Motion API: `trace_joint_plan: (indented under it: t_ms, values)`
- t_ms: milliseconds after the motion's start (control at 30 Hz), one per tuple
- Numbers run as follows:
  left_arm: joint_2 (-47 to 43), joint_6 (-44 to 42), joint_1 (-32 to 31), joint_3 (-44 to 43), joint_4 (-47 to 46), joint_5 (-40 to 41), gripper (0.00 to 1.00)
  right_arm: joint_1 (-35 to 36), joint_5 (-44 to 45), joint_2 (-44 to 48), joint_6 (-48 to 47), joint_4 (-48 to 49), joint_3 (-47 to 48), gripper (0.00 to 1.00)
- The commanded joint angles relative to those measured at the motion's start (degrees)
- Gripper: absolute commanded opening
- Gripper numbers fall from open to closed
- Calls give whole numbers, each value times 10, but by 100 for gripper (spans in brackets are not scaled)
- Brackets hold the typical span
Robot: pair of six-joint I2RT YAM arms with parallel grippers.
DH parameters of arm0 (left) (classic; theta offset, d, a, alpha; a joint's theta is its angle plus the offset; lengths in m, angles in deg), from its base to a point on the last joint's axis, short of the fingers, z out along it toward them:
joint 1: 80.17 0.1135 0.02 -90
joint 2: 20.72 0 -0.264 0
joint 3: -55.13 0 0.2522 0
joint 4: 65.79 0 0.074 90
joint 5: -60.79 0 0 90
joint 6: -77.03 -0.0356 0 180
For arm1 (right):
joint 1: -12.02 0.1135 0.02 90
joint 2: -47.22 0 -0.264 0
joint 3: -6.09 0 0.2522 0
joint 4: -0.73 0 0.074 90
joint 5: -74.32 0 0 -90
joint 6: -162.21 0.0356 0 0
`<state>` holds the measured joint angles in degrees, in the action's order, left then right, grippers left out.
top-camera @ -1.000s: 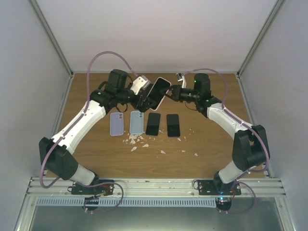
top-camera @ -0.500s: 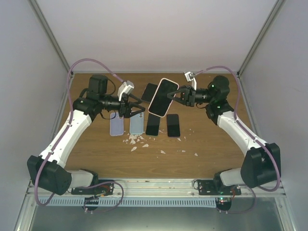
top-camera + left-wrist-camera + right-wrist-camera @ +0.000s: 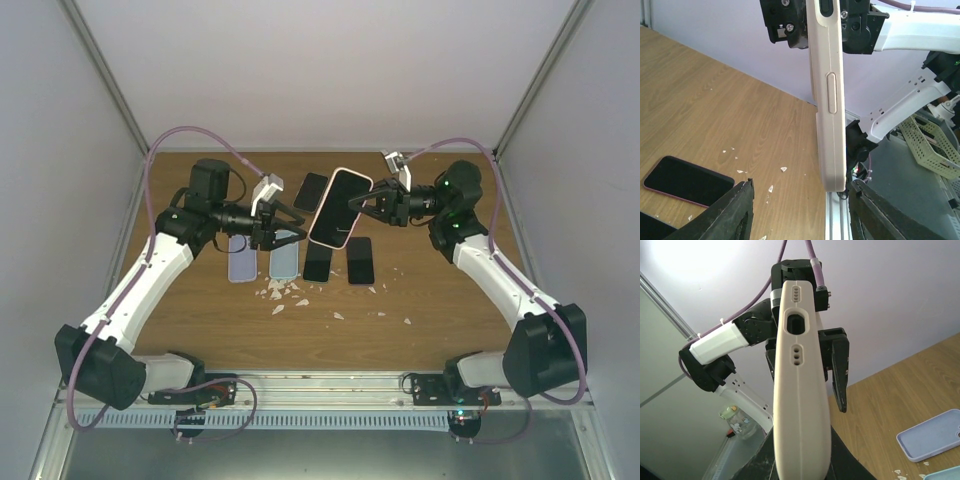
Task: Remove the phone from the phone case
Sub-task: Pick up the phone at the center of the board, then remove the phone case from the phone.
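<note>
My right gripper point(image 3: 372, 208) is shut on a black phone in a cream case point(image 3: 339, 208) and holds it tilted above the middle of the table. In the right wrist view the case point(image 3: 801, 390) stands edge-on between my right gripper's point(image 3: 802, 462) jaws. My left gripper point(image 3: 281, 223) is open and empty, just left of the case and not touching it. In the left wrist view the case's side point(image 3: 829, 95) hangs between my open left fingers point(image 3: 735, 215), nearer the right one. The open left gripper point(image 3: 837, 365) shows behind the case in the right wrist view.
On the wooden table lie a lavender case point(image 3: 243, 260), a light blue case point(image 3: 284, 258), two black phones point(image 3: 318, 262) point(image 3: 360, 260) and another black phone point(image 3: 310, 190) further back. White scraps point(image 3: 285, 292) are scattered in front of them. Grey walls enclose the table.
One second ago both grippers met at the cased phone. My left gripper let go, drew back left, then came slightly right again. My right gripper kept the phone and shifted right.
</note>
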<state>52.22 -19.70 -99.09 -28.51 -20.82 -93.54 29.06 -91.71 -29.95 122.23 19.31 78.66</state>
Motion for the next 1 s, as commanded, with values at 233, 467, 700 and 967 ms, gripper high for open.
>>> trace_joint_plan:
  t_ms: [233,467,700,967]
  values:
    - [6,0,-15,-5,-25,4,51,6,2,15,12,43,1,0]
    - [10,15,-14,2,-33,53,45,12,-6,19,45,96,-11,1]
    - [29,34,-6,5,-40,100,38,22,-20,23,102,174,-26,0]
    - [44,40,-4,9,-43,141,34,34,-24,22,160,244,-39,0]
